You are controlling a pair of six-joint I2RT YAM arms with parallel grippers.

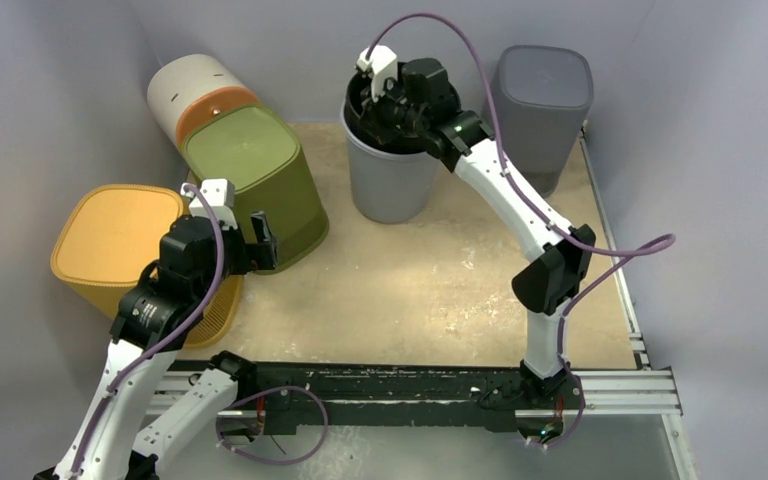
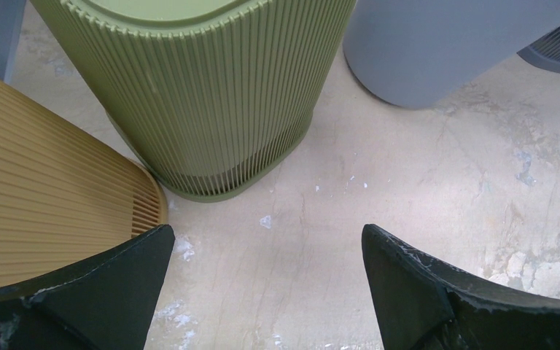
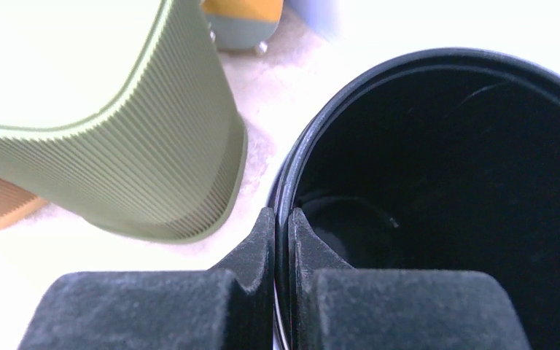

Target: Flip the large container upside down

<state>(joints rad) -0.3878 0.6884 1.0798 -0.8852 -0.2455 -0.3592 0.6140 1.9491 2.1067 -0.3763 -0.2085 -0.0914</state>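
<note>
One step looks done: the right gripper pinches the black bin by its rim, near the far edge. The bin stands upright, not yet flipped. The left gripper has its jaws spread.

I find no text, brand, number or sign that I can read in any of my three views. The only mark of that kind is a small pale label on the black joint housing of my left arm. Its print is too small to make out.
</note>
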